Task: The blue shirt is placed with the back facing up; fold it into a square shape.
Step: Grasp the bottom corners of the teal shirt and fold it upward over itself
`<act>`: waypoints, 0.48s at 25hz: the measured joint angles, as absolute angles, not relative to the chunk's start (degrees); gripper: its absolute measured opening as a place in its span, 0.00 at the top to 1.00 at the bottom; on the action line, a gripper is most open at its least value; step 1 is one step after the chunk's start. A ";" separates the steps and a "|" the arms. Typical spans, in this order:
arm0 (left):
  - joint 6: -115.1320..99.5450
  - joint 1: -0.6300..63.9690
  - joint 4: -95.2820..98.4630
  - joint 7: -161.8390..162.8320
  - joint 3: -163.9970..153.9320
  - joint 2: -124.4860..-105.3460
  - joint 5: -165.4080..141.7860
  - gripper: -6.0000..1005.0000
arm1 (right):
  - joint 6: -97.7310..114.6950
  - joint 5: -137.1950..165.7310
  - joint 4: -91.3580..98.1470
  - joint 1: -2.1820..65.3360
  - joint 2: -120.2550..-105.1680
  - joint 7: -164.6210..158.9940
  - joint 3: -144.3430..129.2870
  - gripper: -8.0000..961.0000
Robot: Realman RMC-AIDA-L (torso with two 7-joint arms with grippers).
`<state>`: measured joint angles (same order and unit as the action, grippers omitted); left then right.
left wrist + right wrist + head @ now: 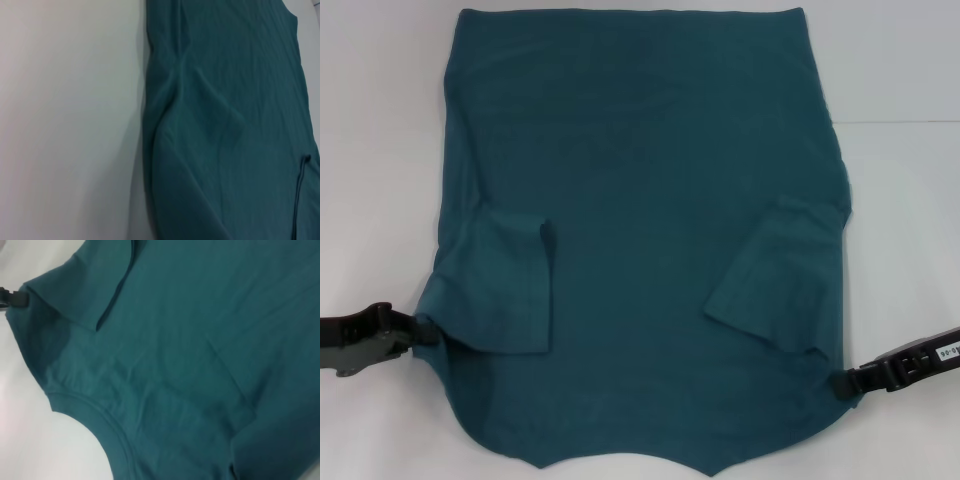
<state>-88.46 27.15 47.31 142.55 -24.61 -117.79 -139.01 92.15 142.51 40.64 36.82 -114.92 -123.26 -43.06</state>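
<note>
The blue shirt (pixel 640 200) lies spread on the white table (pixel 380 150), plain side up, with its collar (pixel 630 468) at the near edge. Both short sleeves are folded inward, the left sleeve (pixel 505 285) and the right sleeve (pixel 775 275). My left gripper (pixel 420 333) is at the shirt's near-left shoulder edge, shut on the cloth, which bunches toward its tip. At the near-right shoulder edge my right gripper (pixel 840 383) is closing on the cloth. The right wrist view shows the shirt (pixel 200 365), its collar (pixel 100 420) and the left gripper (pixel 15 299) at the shoulder corner. The left wrist view shows the shirt (pixel 225 125) beside bare table.
White tabletop (pixel 900 220) surrounds the shirt on the left, right and far sides. The shirt's hem reaches the far end of the head view. Nothing else stands on the table.
</note>
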 joint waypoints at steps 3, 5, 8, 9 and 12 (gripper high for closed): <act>-88.98 27.16 47.58 142.12 -24.61 -117.68 -138.98 0.97 | 93.41 142.34 40.71 36.93 -114.64 -123.84 -42.40 0.91; -89.19 27.19 47.62 141.88 -24.53 -117.63 -138.97 0.97 | 94.08 142.26 40.75 37.05 -114.31 -124.79 -41.67 0.92; -89.68 27.32 47.62 141.76 -24.47 -117.53 -138.95 0.97 | 95.09 142.22 40.77 37.12 -113.75 -126.35 -40.41 0.94; -90.06 27.36 47.66 141.66 -24.46 -117.48 -138.95 0.97 | 95.82 142.17 40.78 37.13 -113.39 -127.33 -39.89 0.94; -91.60 27.54 47.86 141.13 -24.44 -117.29 -138.95 0.97 | 96.55 142.13 40.79 37.15 -113.04 -128.10 -39.61 0.94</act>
<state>-91.60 27.54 47.86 141.13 -24.44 -117.29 -138.95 96.55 142.13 40.79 37.15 -113.04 -128.10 -39.61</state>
